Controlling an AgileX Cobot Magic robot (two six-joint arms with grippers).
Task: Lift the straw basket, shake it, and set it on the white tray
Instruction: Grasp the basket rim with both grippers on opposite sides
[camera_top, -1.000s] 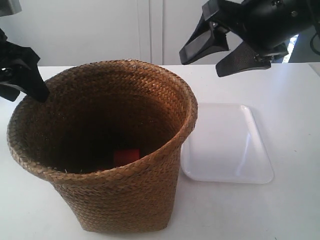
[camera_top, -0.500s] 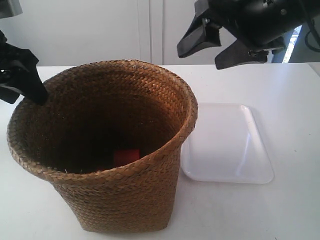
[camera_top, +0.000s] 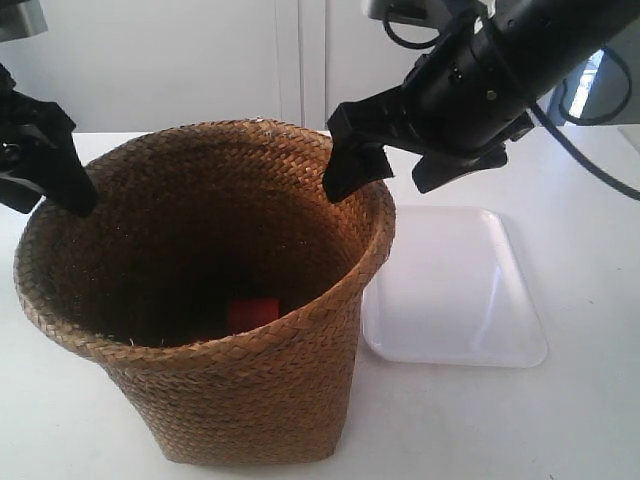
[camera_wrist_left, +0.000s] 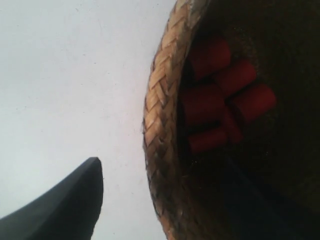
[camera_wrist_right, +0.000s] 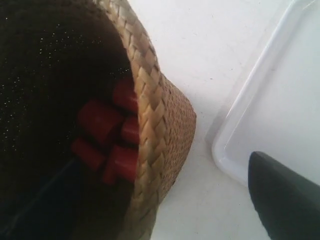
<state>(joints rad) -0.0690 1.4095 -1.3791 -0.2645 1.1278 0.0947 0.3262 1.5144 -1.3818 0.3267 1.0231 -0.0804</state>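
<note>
The straw basket (camera_top: 220, 330) stands upright on the white table, with red blocks (camera_top: 252, 313) at its dark bottom. To its right lies the white tray (camera_top: 455, 285), bare. My left gripper (camera_top: 48, 195) is open astride the basket's left rim (camera_wrist_left: 160, 125), one finger (camera_wrist_left: 65, 210) outside over the table and the other lost in the dark inside. My right gripper (camera_top: 392, 178) is open astride the back right rim (camera_wrist_right: 150, 120). Its outer finger (camera_wrist_right: 285, 200) hangs between the basket and the tray (camera_wrist_right: 280, 100), while the inner one dips down at the basket's rim. Neither gripper pinches the weave.
A white wall with cabinet doors (camera_top: 300, 60) runs behind the table. The basket's wall nearly touches the tray's left edge. The right arm's cables (camera_top: 590, 160) hang over the table behind the tray. Red blocks (camera_wrist_left: 225, 100) (camera_wrist_right: 105, 135) show in both wrist views.
My right arm has come down and leftward from above the tray's far side to the basket's back right rim, still open. The left gripper and basket have hardly moved.
</note>
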